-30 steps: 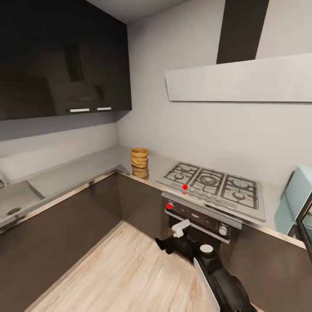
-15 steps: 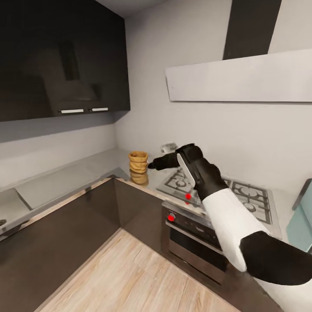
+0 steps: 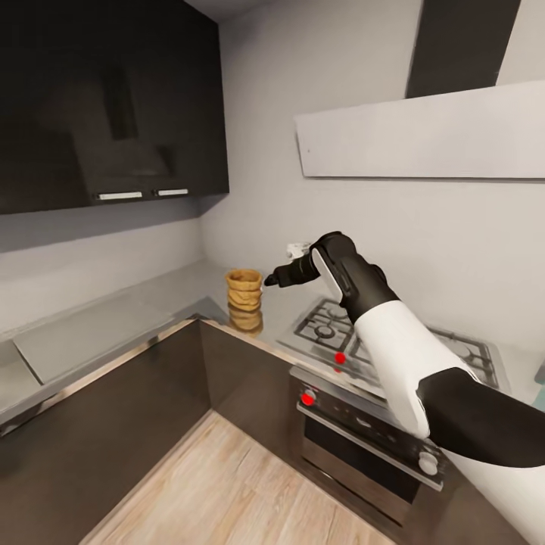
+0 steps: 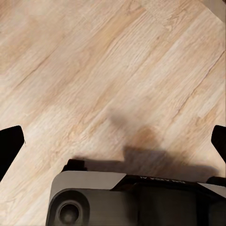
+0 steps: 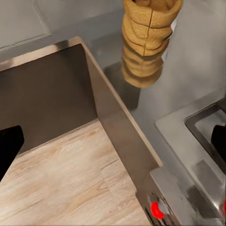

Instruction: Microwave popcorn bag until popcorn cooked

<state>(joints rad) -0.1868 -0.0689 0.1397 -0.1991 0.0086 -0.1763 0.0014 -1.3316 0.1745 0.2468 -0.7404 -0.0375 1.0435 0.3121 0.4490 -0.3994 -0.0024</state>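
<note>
One second ago the right arm hung low in front of the oven; now it is raised and stretched across the gas hob (image 3: 393, 341), with the right gripper (image 3: 269, 281) level with the top of the popcorn bag (image 3: 244, 300) and just beside it, not touching. Half a second ago the gripper sat at much the same spot against the bag, so the big swing is done and only a fine approach remains. The head view has also drifted slightly, so the camera is moving too.

Popcorn bag: upright on the countertop (image 3: 174, 288), in the corner left of the hob, its reflection showing on the glossy steel.

Right arm pose: forearm angled up from lower right, wrist bent, gripper pointing leftward at the bag's rim. In the right wrist view the two dark fingertips (image 5: 9, 146) sit far apart, so the fingers are spread, holding nothing.

Left gripper (image 4: 113, 141): pointing down at the plank floor (image 4: 113, 70), fingertips wide apart, idle.

Judgement: pick-up stage, grasp not yet made.
</note>
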